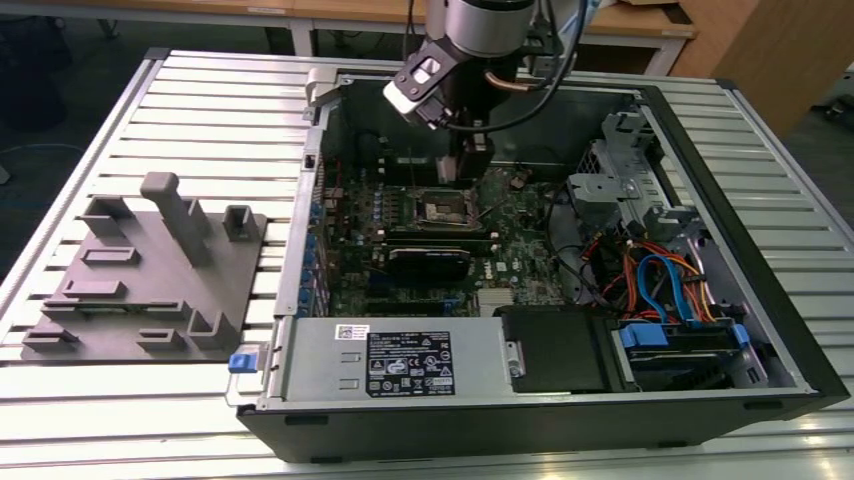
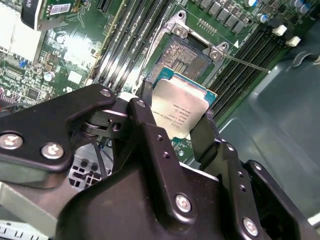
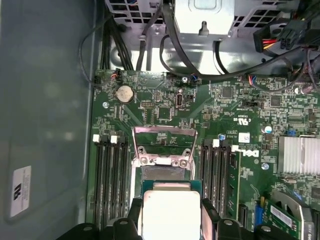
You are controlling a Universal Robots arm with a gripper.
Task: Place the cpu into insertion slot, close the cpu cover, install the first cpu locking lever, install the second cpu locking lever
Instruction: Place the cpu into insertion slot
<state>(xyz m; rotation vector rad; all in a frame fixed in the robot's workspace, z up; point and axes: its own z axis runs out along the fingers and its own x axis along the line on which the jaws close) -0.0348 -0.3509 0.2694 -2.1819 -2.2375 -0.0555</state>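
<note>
a ribbed silver worktable (image 1: 214,100) stands on dark floor (image 1: 60,150), with wooden desks (image 1: 347,10) behind it.

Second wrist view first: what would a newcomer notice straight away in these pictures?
The silver-topped cpu sits clamped between the black fingers of the gripper, near the open insertion slot. In the first wrist view the cpu cover stands raised beyond it. In the exterior view the arm reaches into an open computer case.
</note>
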